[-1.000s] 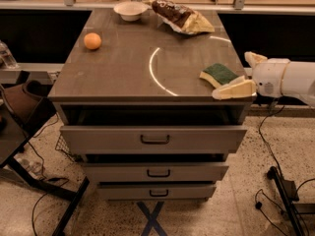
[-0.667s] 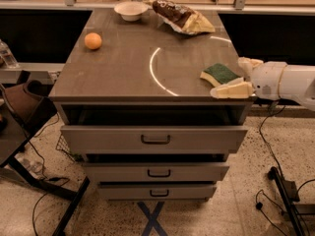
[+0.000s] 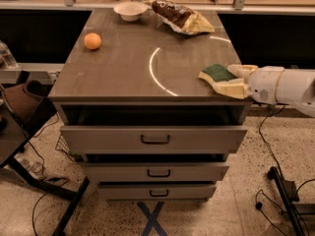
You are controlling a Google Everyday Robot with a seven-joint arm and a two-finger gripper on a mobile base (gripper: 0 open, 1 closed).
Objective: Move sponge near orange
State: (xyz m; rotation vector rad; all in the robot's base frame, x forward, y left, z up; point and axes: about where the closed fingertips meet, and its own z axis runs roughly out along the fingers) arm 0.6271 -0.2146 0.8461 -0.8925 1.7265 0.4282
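I view a grey drawer cabinet. On its top, the orange sits at 10 o'clock, a white bowl at 12 and a snack bag at 1. The sponge lies at 4 o'clock by the right edge, well apart from the orange. The gripper meets it from 3 o'clock; I cannot tell whether it is clenched.
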